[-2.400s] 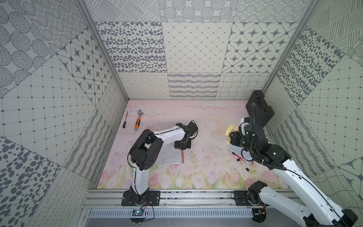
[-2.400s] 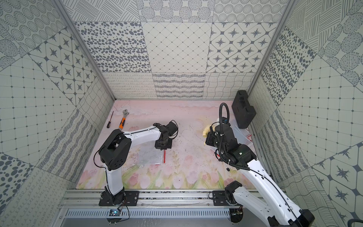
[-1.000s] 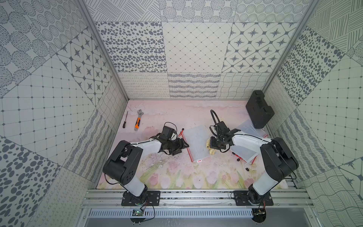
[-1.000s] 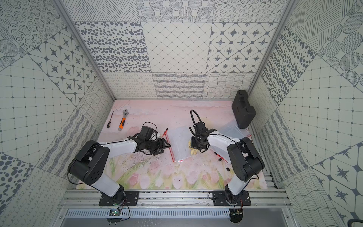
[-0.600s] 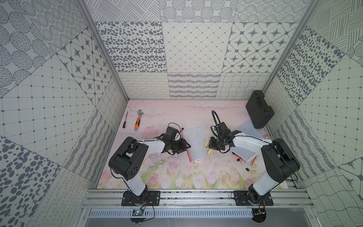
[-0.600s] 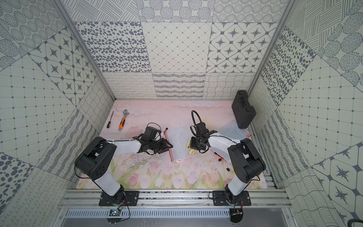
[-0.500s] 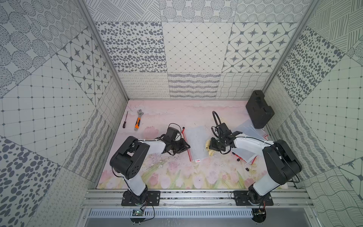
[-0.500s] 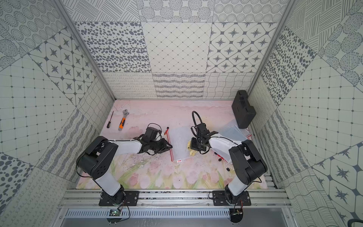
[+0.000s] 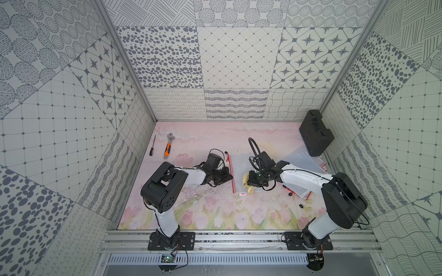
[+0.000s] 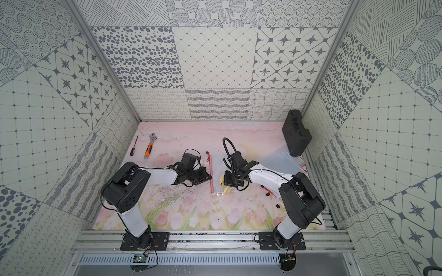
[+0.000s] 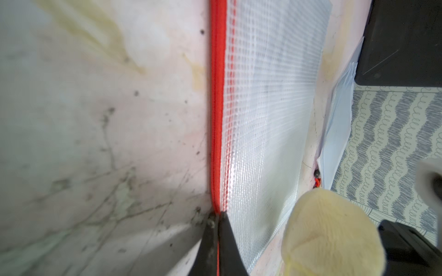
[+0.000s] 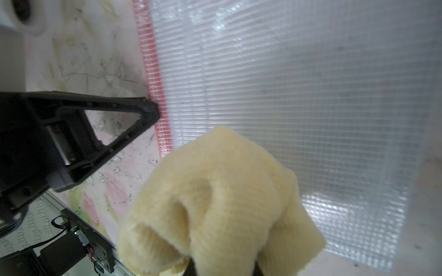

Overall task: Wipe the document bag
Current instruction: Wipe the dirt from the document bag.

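Tabletop floral pink, walls patterned; left gripper pinched tight on document bag edge, right gripper clamped on cloth

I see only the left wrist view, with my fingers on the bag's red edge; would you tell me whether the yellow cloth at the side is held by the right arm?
Observer: Yes, the right gripper is shut on the yellow cloth.
Operator: Thank you. Where over the bag is it?
Observer: In both top views it is over the near end of the document bag, close to the small red tag at the corner.
Operator: And how far along the edge is my grip?
Observer: The left gripper pinches the red zipper edge about midway, slightly toward the near end.
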`<control>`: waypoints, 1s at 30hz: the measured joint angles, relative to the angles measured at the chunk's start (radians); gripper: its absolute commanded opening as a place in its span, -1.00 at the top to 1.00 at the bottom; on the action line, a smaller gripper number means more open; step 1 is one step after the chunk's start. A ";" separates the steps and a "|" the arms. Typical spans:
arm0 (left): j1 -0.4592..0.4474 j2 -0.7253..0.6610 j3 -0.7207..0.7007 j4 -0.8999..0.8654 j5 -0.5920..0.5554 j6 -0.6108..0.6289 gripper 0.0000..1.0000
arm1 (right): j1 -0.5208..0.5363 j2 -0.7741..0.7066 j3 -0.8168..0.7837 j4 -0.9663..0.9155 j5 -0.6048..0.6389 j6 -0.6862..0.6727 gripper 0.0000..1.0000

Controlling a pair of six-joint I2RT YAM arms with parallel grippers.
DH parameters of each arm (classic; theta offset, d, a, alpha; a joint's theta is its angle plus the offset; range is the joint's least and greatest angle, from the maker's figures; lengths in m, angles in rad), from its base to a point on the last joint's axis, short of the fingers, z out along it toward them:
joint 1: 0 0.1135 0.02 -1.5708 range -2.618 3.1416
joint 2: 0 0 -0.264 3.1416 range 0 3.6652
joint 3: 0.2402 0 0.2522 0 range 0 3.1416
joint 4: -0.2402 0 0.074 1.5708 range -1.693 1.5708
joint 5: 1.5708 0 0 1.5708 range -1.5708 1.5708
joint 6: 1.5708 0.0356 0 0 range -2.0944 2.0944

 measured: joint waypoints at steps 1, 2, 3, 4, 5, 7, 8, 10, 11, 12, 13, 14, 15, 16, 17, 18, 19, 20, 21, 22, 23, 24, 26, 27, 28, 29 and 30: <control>-0.008 0.002 0.007 -0.006 -0.003 0.005 1.00 | 0.012 0.021 0.024 0.005 -0.002 0.000 1.00; -0.016 0.003 0.011 -0.013 -0.005 0.010 1.00 | 0.019 0.049 0.048 0.011 -0.003 0.000 1.00; -0.022 0.003 0.013 -0.019 -0.005 0.014 1.00 | 0.023 0.078 0.069 0.017 -0.003 -0.001 1.00; -0.030 0.003 0.014 -0.024 -0.005 0.019 1.00 | 0.023 0.114 0.090 0.024 -0.003 -0.001 1.00; -0.038 0.002 0.015 -0.026 -0.005 0.023 1.00 | 0.023 0.154 0.111 0.032 0.000 -0.002 1.00; -0.051 -0.002 0.013 -0.029 -0.012 0.028 1.00 | 0.021 0.237 0.164 0.021 0.002 -0.007 1.00; -0.055 -0.006 0.008 -0.030 -0.019 0.030 1.00 | 0.019 0.262 0.200 0.001 -0.006 -0.010 1.00; -0.058 -0.015 -0.002 -0.028 -0.028 0.033 1.00 | 0.009 0.306 0.269 -0.006 0.018 -0.016 1.00; -0.061 -0.020 -0.008 -0.026 -0.032 0.034 1.00 | 0.003 0.332 0.301 -0.003 0.024 -0.016 1.00; -0.063 -0.026 -0.014 -0.023 -0.039 0.034 1.00 | -0.002 0.349 0.324 -0.004 0.025 -0.016 1.00; -0.065 -0.031 -0.020 -0.020 -0.044 0.034 1.00 | -0.010 0.370 0.355 -0.008 0.031 -0.017 1.00; -0.066 -0.037 -0.026 -0.019 -0.047 0.035 1.00 | -0.019 0.389 0.384 -0.011 0.037 -0.017 1.00; -0.067 -0.043 -0.034 -0.019 -0.050 0.037 1.00 | -0.033 0.413 0.418 -0.013 0.047 -0.018 1.00; -0.067 -0.050 -0.040 -0.019 -0.051 0.040 1.00 | -0.050 0.437 0.456 -0.019 0.057 -0.022 1.00; -0.068 -0.057 -0.047 -0.022 -0.051 0.042 1.00 | -0.064 0.456 0.487 -0.024 0.068 -0.027 1.00; -0.069 -0.064 -0.053 -0.026 -0.052 0.045 1.00 | -0.085 0.486 0.537 -0.039 0.082 -0.038 1.00; -0.070 -0.071 -0.058 -0.029 -0.052 0.050 1.00 | -0.103 0.518 0.590 -0.058 0.102 -0.048 1.00; -0.071 -0.076 -0.062 -0.033 -0.053 0.053 1.00 | -0.118 0.548 0.644 -0.079 0.121 -0.061 1.00; -0.071 -0.083 -0.067 -0.038 -0.053 0.058 1.00 | -0.131 0.583 0.706 -0.108 0.143 -0.075 1.00; -0.071 -0.089 -0.071 -0.039 -0.056 0.062 1.00 | -0.139 0.614 0.768 -0.144 0.164 -0.090 1.00; -0.071 -0.093 -0.074 -0.042 -0.056 0.064 1.00 | -0.143 0.636 0.815 -0.173 0.181 -0.101 1.00; -0.071 -0.099 -0.078 -0.049 -0.055 0.069 1.00 | -0.147 0.648 0.845 -0.191 0.201 -0.115 1.00; -0.072 -0.109 -0.086 -0.071 -0.050 0.077 1.00 | -0.143 0.640 0.839 -0.212 0.232 -0.133 1.00; -0.073 -0.113 -0.088 -0.078 -0.048 0.081 1.00 | -0.133 0.627 0.818 -0.215 0.246 -0.140 1.00; -0.073 -0.116 -0.090 -0.084 -0.045 0.085 1.00 | -0.117 0.609 0.792 -0.215 0.256 -0.145 1.00; -0.073 -0.117 -0.090 -0.090 -0.043 0.086 1.00 | -0.099 0.595 0.772 -0.217 0.261 -0.146 1.00; -0.075 -0.118 -0.090 -0.095 -0.042 0.090 1.00 | -0.071 0.575 0.747 -0.220 0.261 -0.145 1.00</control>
